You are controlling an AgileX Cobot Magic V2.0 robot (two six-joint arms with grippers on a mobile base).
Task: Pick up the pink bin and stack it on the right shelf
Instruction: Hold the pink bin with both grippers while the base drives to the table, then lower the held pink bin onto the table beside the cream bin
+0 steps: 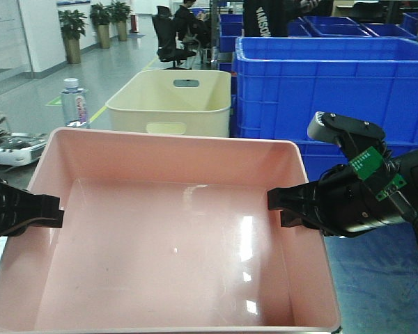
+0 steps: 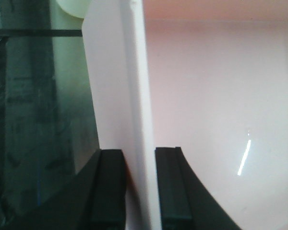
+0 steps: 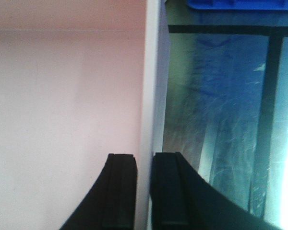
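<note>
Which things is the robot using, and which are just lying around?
Using: pink bin, left tool and right tool, each clamped on a side wall.
Lying around: cream bin, blue crates, water bottle, potted plants, office chair.

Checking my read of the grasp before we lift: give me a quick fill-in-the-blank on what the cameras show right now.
1. The left tool and right tool grip opposite side walls of a bin whose colour is ____.
2. Each tool has one finger inside the wall and the other ____ it.
3. Inside, that bin is ____.
4. Behind it stands a cream bin, with a crate on its right coloured ____.
Missing words: pink; outside; empty; blue.
</note>
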